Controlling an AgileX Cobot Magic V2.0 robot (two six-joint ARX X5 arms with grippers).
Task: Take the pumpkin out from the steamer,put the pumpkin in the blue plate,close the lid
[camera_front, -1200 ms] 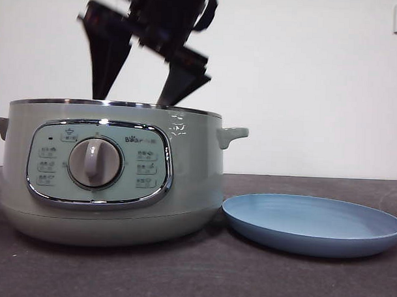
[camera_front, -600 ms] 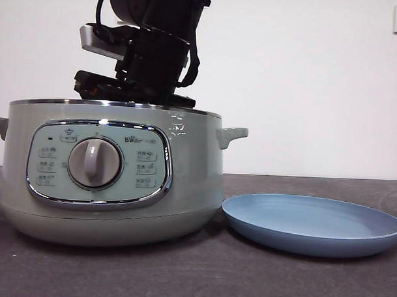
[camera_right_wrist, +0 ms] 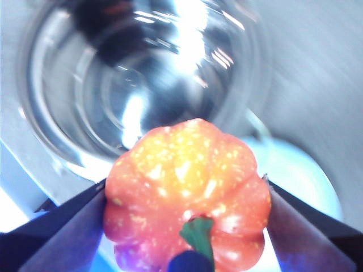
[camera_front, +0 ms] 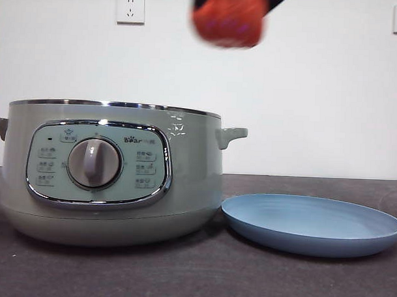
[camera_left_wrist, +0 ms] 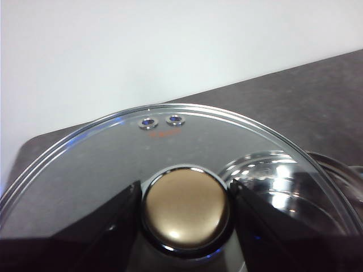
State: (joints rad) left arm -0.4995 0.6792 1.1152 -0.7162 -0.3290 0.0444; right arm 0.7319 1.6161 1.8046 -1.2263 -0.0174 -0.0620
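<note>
Steamer (camera_front: 113, 175) uncovered on the dark tabletop (camera_front: 194, 279), blue plate (camera_front: 312, 224) just beside it. Lid (camera_left_wrist: 170, 170) held apart from the pot, left claw (camera_left_wrist: 184, 212) clamped on its knob. Pumpkin (camera_front: 229, 19) blurred, high above the steamer's plate-side edge, pinched between the jaws of the right claw (camera_right_wrist: 187, 226), stem (camera_right_wrist: 197, 233) facing the wrist camera.

"Bear" logo on steamer (camera_front: 184, 187) ctrl panel
</note>
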